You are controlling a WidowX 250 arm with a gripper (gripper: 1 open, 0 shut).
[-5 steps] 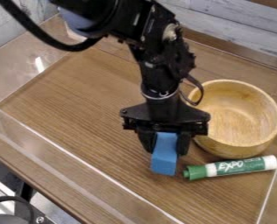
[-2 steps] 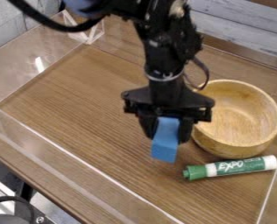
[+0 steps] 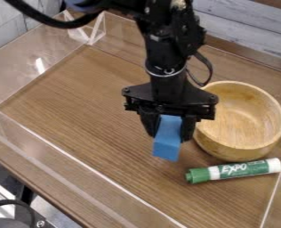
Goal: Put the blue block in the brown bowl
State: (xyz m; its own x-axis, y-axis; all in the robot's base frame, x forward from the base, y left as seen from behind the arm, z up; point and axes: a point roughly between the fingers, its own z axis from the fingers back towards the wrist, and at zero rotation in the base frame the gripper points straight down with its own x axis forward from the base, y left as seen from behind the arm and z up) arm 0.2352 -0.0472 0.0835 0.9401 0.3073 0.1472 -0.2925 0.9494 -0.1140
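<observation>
A small blue block hangs above the wooden table, pinched at its upper end by my black gripper, which points almost straight down. Its lower end is off the table surface. The brown bowl, round, thick-walled and with nothing in it, sits just to the right of the gripper, its rim close beside the right finger. The block's top is hidden between the fingers.
A green-and-white Expo marker lies on the table in front of the bowl, to the block's lower right. Clear low walls border the table at the left and front. The black arm rises from the gripper toward the top.
The gripper has lifted the blue block off the table, where its lower end rested beside the marker a second ago. Bowl and marker have stayed put.
</observation>
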